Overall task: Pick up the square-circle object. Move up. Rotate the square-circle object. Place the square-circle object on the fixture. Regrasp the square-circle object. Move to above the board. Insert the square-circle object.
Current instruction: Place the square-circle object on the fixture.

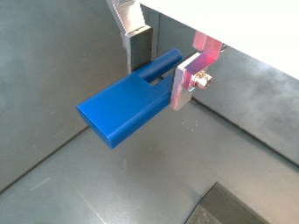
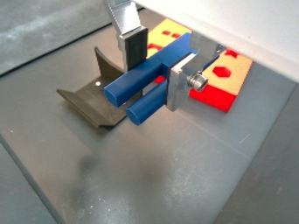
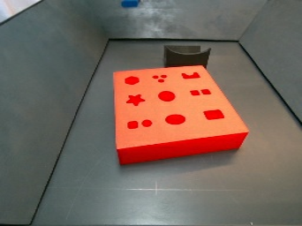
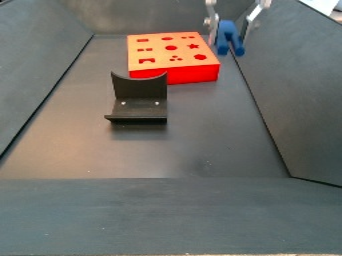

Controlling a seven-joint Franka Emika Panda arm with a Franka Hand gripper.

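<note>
The work area is a dark grey tray floor [image 4: 187,160] with sloped grey walls, and much of it is open in the lower part of both side views. There is one large red-orange rectangular board [image 3: 177,110] with darker cutouts on top, one small dark grey fixture [image 4: 136,100] with a curved notch, and one small blue stepped square-circle object [image 2: 142,92]. In a side view the fixture [image 3: 186,55] stands just behind the far edge of the board, near the back wall. The gripper [image 4: 238,18] is in the upper right of a side view, high above the floor, beside the right edge of the board [image 4: 171,55]. Its flat silver fingers [image 2: 181,80] are clamped around the middle of the blue object. In a wrist view the object [image 1: 131,107] has its long axis running away from the fingers, with the wider block end free; in a side view it [image 4: 231,38] is held about level between the fingertips.
</note>
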